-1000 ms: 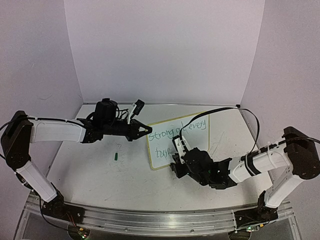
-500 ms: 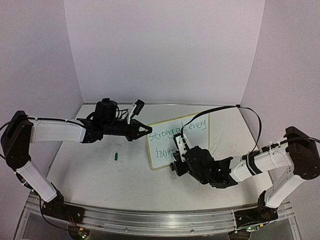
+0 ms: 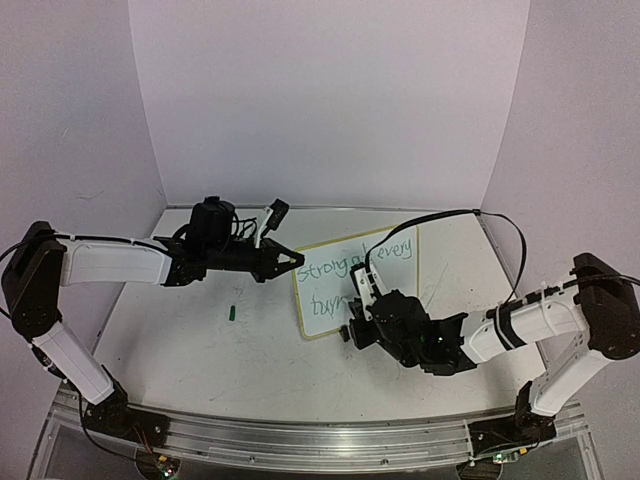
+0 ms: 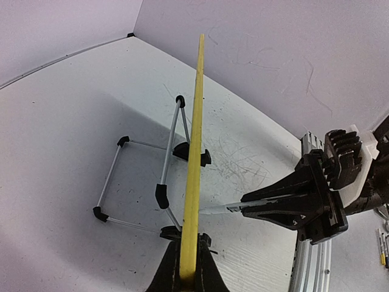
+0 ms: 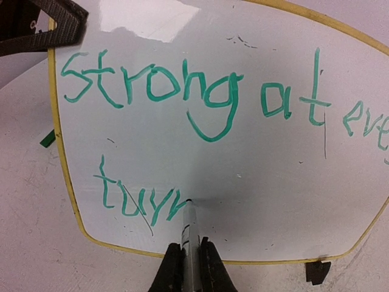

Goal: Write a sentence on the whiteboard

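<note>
While my left gripper [image 4: 187,274] was clamped shut on the pale-yellow edge of the whiteboard [image 3: 400,275], the board stood upright near the middle of the table [image 3: 200,360], leaning back on a thin wire stand [image 4: 167,164] with black feet. My right gripper [image 5: 189,258] was closed on a slim marker [image 5: 189,228], which pointed up out of the fingers with its tip touching the white surface on the lower line. The sentence [image 5: 182,91] was in green handwriting: top line read "strong at" and then "every", cut off at the edge of the right wrist view; lower line read roughly "turn", last stroke ending right at the marker tip. No period visible after it. A small green piece [image 3: 232,312] lay on the table left of the board, apart from it, below my left arm.
</note>
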Motion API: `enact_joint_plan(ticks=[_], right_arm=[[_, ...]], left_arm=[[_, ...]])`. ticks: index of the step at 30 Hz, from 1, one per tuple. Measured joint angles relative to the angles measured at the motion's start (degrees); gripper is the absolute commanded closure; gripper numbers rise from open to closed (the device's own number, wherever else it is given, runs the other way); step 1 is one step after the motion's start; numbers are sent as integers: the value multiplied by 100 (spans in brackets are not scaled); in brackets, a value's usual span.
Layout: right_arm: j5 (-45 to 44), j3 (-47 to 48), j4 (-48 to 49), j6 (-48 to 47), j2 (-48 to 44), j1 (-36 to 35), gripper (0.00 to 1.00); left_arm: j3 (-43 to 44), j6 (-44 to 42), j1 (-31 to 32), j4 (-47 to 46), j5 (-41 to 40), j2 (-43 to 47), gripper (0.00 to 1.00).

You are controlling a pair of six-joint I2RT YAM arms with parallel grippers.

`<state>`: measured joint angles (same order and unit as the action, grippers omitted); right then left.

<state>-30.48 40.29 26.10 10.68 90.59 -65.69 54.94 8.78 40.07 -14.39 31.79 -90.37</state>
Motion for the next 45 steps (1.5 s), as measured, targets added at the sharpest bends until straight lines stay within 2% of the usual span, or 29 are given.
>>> enact_joint_plan(ticks=[45], right_arm=[[190,-48,-190,572,48,15,100]], left_arm=[[2,-2,0,4,0,0,100]])
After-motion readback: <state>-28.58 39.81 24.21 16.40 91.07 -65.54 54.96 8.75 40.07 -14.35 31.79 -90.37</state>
